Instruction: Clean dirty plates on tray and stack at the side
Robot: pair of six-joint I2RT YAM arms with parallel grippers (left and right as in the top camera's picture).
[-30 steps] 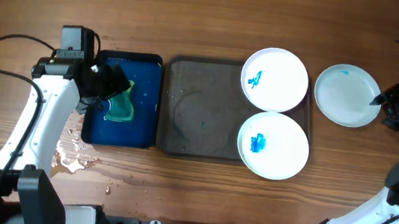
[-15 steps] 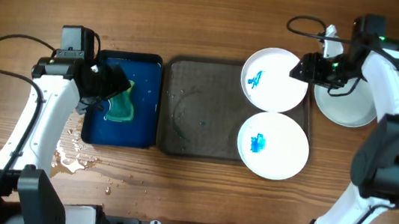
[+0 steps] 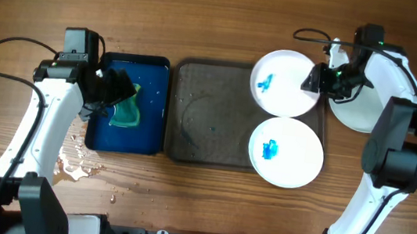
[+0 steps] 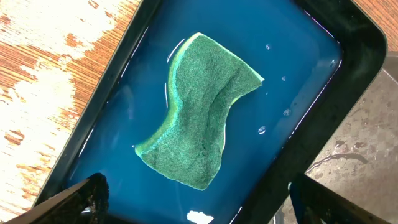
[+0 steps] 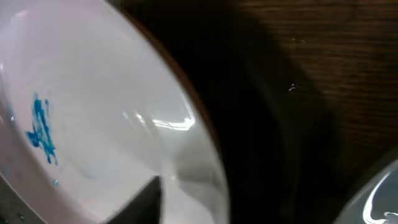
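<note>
Closest to the arm bases, I see a puddle [image 3: 78, 159] of spilled water on the wooden table [image 3: 220, 16], beside the left arm. Along that same near side sits the near plate [image 3: 298, 163], white, with a blue smear [image 3: 269, 149] at its centre. It lies on the near right corner of the grey tray [image 3: 209, 113] and hangs over the tray's near rim. The rest of the tray's floor is bare apart from wet streaks.

Just beside the grey tray on its left is the blue tray [image 3: 151, 134]. It holds water, and a green sponge [image 4: 202, 124] lies in it, bent and unheld. My left gripper [image 3: 121, 90] hovers over that sponge. Through the left wrist camera its fingers [image 4: 84, 196] stand spread wide at the two lower corners of the view, touching nothing I can see.

Further back, the far plate [image 3: 286, 94] lies on the far right corner of the grey tray and overhangs its far rim. It carries a second smear [image 3: 265, 82] left of its centre. I cannot tell whether it touches the near plate. My right gripper [image 3: 313, 79] is at this plate's right rim. The right wrist camera is very close and blurred, and I cannot tell whether the fingers pinch the rim or stand apart.

The third plate [image 3: 366, 111] lies off the tray on bare wood to the right, partly hidden under the right arm
</note>
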